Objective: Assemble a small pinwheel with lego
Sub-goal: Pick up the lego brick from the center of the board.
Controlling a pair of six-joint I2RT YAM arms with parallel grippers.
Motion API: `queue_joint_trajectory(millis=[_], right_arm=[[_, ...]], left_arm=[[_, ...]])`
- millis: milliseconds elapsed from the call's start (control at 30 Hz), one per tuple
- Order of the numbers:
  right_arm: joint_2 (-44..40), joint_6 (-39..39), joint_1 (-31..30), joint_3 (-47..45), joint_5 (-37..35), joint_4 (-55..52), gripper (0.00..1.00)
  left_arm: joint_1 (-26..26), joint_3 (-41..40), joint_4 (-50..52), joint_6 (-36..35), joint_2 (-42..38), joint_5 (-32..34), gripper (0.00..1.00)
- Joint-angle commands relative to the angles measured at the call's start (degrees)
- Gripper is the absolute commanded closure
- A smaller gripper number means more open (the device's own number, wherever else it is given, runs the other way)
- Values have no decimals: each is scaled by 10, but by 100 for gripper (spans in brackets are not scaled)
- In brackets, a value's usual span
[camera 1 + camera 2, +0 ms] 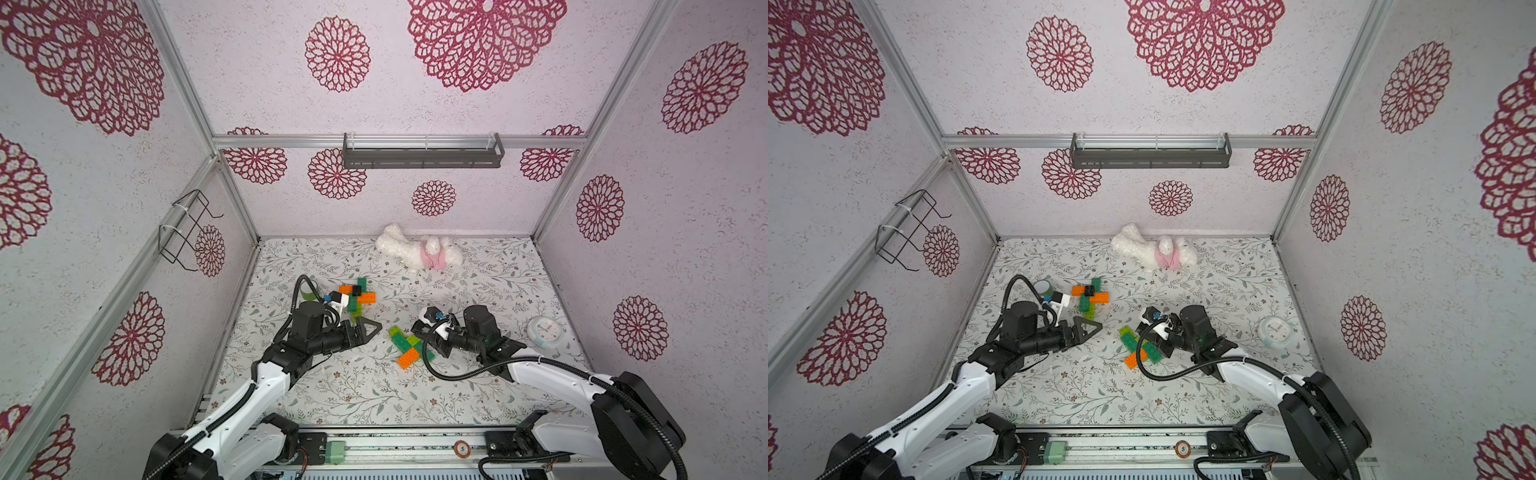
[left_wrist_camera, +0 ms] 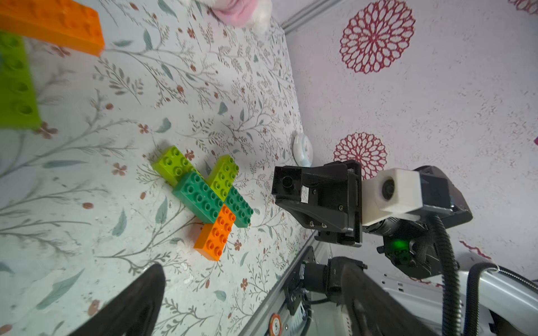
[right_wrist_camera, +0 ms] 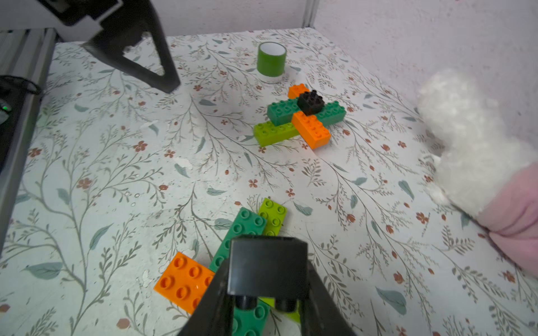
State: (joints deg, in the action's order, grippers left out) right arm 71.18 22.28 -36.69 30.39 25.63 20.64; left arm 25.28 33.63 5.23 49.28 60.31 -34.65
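while the top views are hiding its jaws under the wrist camera point(image 1: 430, 318), the right gripper point(image 3: 267, 279) is pinching a black square brick point(image 3: 267, 261) in the right wrist view. the left wrist view is showing the unfinished cross point(image 2: 208, 200) of lime, dark green and orange bricks whole, lying just left of that brick and apart from it. the left gripper point(image 1: 368, 329) is hanging wide open, left of the cross. the capped pinwheel point(image 1: 357, 294) is sitting far left.
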Motion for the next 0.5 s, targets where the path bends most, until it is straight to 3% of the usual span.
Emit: queue_joint_trajectory(millis=[0, 100, 333, 467], right_arm=[[-11, 72, -10, 10, 70, 22, 64], [-5, 76, -14, 19, 81, 8, 65], [-8, 61, -14, 12, 89, 24, 64], [-11, 58, -14, 8, 87, 29, 64]], left_arm=[[36, 51, -1, -33, 40, -25, 5], [68, 107, 64, -85, 95, 5, 5], [89, 163, 48, -95, 189, -26, 21], [100, 178, 43, -96, 220, -43, 25]])
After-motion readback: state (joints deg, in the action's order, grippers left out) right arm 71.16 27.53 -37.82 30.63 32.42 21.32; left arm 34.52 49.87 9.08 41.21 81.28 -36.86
